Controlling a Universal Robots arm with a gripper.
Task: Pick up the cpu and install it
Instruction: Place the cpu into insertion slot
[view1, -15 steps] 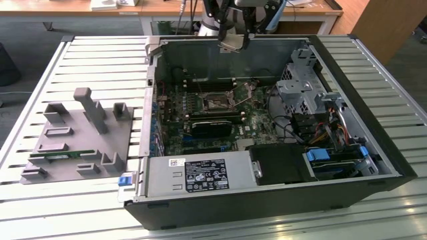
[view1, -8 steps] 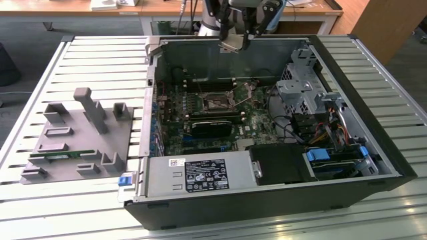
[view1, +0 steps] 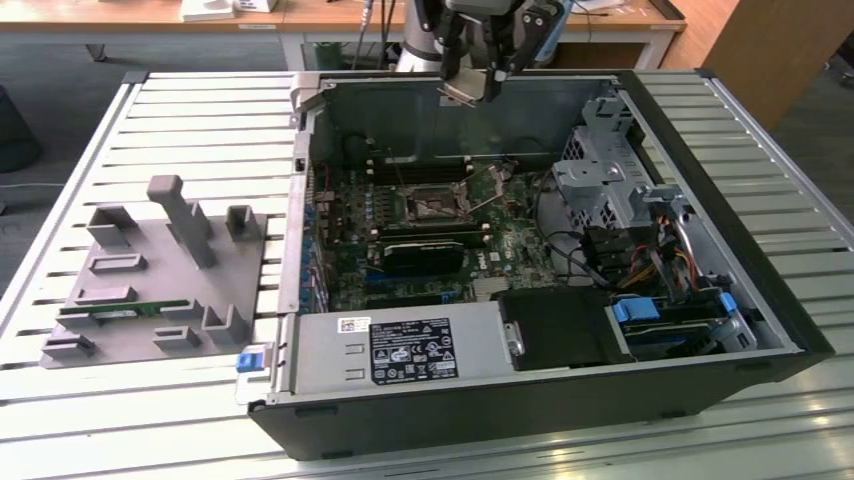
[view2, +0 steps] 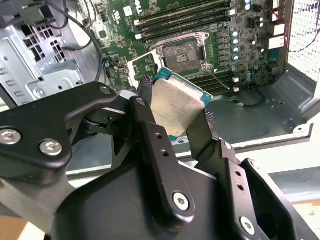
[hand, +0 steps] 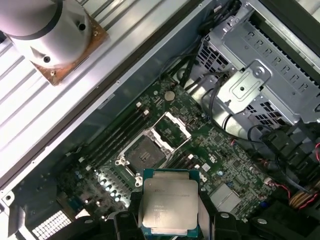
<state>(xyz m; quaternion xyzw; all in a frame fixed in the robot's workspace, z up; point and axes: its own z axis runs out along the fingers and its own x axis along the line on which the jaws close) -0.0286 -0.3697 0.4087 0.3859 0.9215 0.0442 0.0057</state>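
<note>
The cpu is clamped between the tool's 2 fingers (closed on its edges), above the open case on the slatted desk.

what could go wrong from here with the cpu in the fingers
1. The cpu is pinched only by its edges between the fingers, above the motherboard; a slip could drop it onto the board.
2. It looks tilted in the second wrist view, so it might meet the open socket crooked and damage it.
</note>
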